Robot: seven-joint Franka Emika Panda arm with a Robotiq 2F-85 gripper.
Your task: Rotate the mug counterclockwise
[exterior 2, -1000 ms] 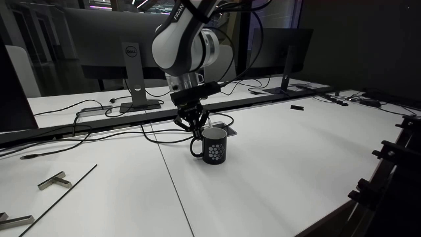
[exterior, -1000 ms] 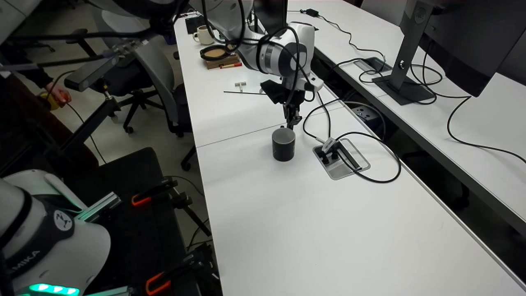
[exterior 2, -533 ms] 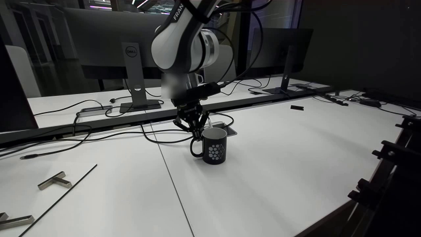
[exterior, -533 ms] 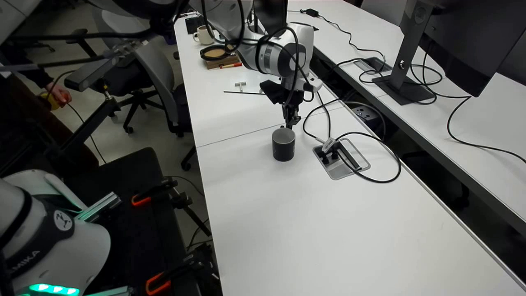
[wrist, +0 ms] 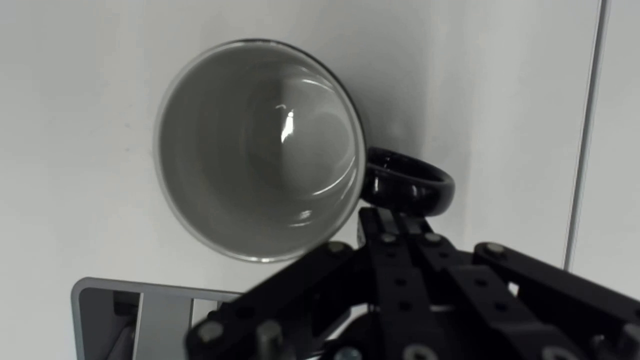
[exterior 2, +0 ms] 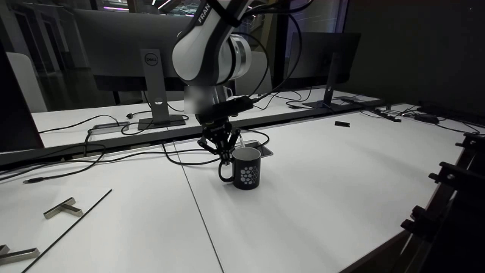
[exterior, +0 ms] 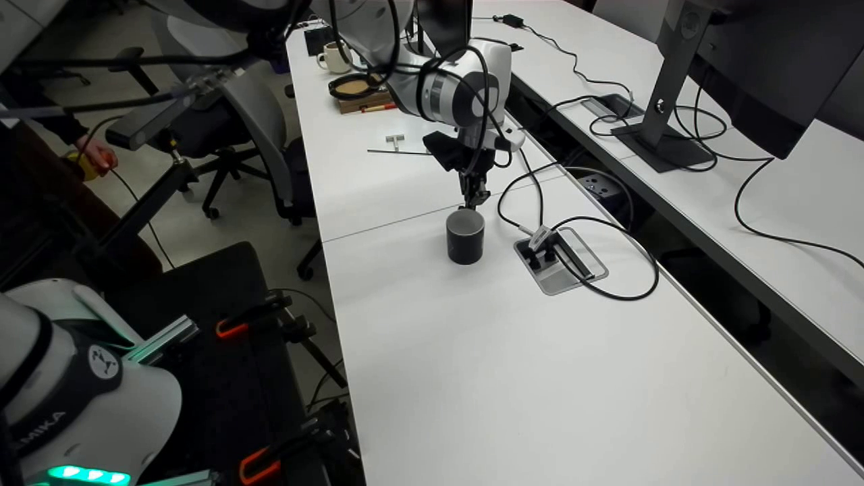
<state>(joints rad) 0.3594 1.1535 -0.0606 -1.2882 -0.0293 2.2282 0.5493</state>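
Mug (exterior 2: 246,168) is upright on the white desk (exterior: 526,385), well in from its edges, and you've got loads of bare surface on the side away from the handle (wrist: 410,195), though the cable box (exterior: 557,280) sits near and a desk seam (wrist: 585,140) runs past. You can read DELL on the monitor stand (exterior 2: 153,83) and FRAN on the arm (exterior 2: 195,57), while the mug just has pale dots and lines. Your pincer (wrist: 396,217) is clenched tight just beside the handle, tho I can't tell if it's touching.
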